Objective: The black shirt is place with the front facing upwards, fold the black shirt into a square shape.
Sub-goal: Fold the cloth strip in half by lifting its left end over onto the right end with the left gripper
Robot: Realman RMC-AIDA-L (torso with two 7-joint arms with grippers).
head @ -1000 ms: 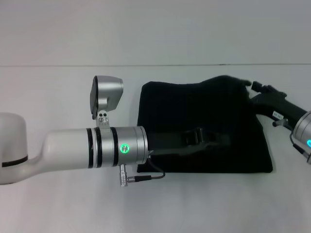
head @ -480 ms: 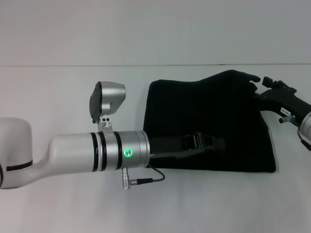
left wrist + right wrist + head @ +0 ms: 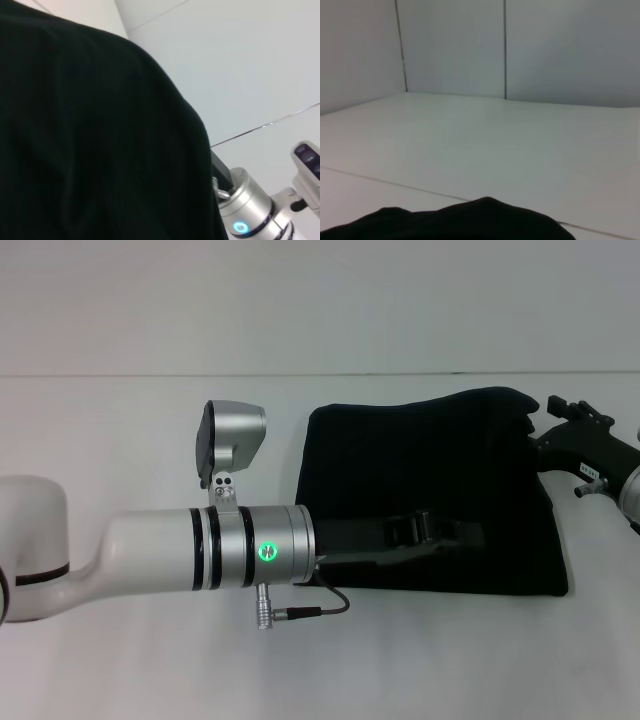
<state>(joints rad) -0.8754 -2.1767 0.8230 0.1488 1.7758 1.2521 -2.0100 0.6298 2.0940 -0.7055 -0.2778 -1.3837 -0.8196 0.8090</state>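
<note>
A plain white, smooth worktop [image 3: 120,440] fills the head view, a thin seam running across its far part. Directly on it lies the black shirt [image 3: 430,490], a dark cloth T-shirt folded into a rough rectangle, right of the middle. Its far right corner is humped up off the worktop.

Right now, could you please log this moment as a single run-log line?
shirt: folded, lying on table | left gripper: over shirt's middle | right gripper: at shirt's far right corner | fold: unfinished
</note>
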